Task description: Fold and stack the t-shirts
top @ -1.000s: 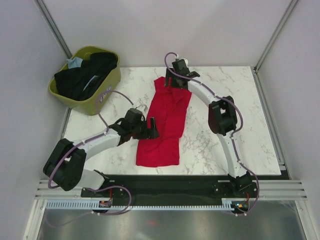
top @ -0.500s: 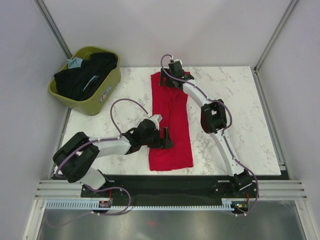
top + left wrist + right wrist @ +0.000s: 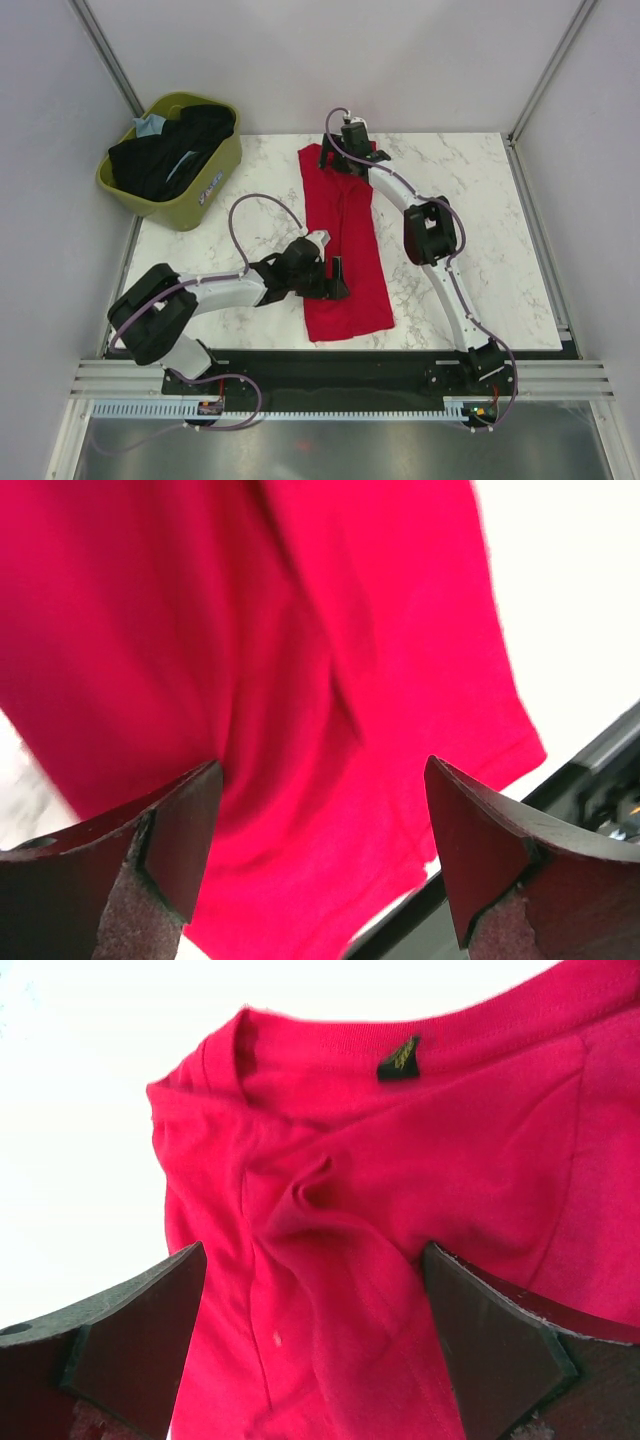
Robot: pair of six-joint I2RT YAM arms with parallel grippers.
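Observation:
The red t-shirt (image 3: 345, 250) lies on the marble table as a long narrow strip, collar at the far end, hem near the front edge. My left gripper (image 3: 338, 277) is open over its left side near the hem; the left wrist view shows red cloth (image 3: 300, 680) between the spread fingers, not pinched. My right gripper (image 3: 345, 160) is open over the collar end; the right wrist view shows the collar and label (image 3: 400, 1058) beyond the spread fingers. Black t-shirts (image 3: 170, 155) and a light blue one (image 3: 150, 125) lie in the basket.
The olive-green basket (image 3: 205, 190) stands at the table's far left corner. The table's black front rail (image 3: 340, 365) runs just below the shirt's hem. White walls and metal posts enclose the table.
The left gripper has moved right along the shirt's lower part, and the shirt has stretched out longer and straighter, its hem shifted right. The right gripper has moved slightly left at the collar.

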